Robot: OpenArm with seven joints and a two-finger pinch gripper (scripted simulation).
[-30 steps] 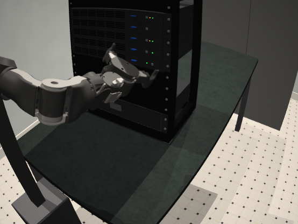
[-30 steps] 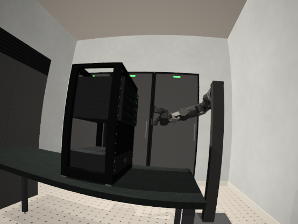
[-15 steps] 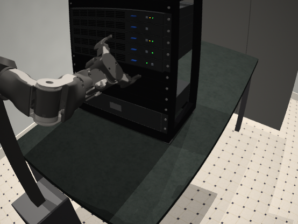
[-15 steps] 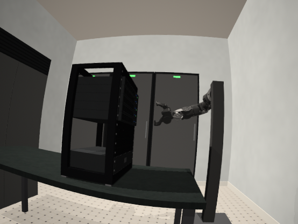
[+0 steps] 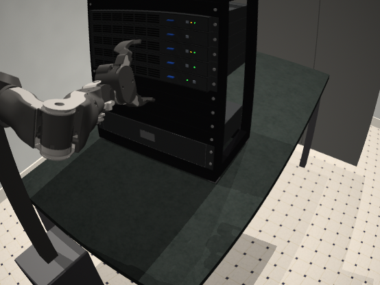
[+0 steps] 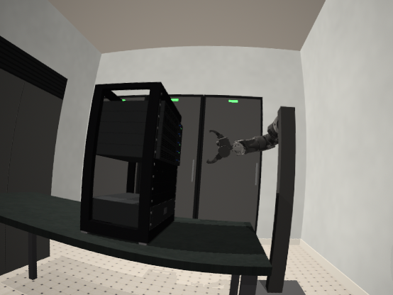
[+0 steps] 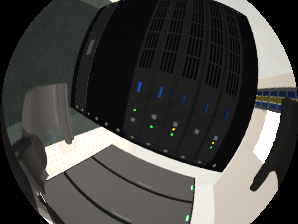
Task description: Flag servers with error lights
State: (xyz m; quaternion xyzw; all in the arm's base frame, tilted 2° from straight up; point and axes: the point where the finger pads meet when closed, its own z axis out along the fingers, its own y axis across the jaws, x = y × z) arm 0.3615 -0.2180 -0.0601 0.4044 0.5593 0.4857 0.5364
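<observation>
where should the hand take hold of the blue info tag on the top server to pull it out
Pinch the blue tag on the top server by its top and bottom edges, coming straight at the rack's front face. It is a short, flat horizontal tab, seemingly flush with the panel, so only a head-on approach fits. The hand is open and holds nothing.

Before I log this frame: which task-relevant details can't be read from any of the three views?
- Information tags: small blue marks in the top view; too small to judge how far out they sit.
- Locate buttons: tiny grey squares; none shows blue.
- Rack front: edge-on in the exterior view.
- Wrist view: fisheye, but lights readable server by server.
- Hand: open, empty.
</observation>
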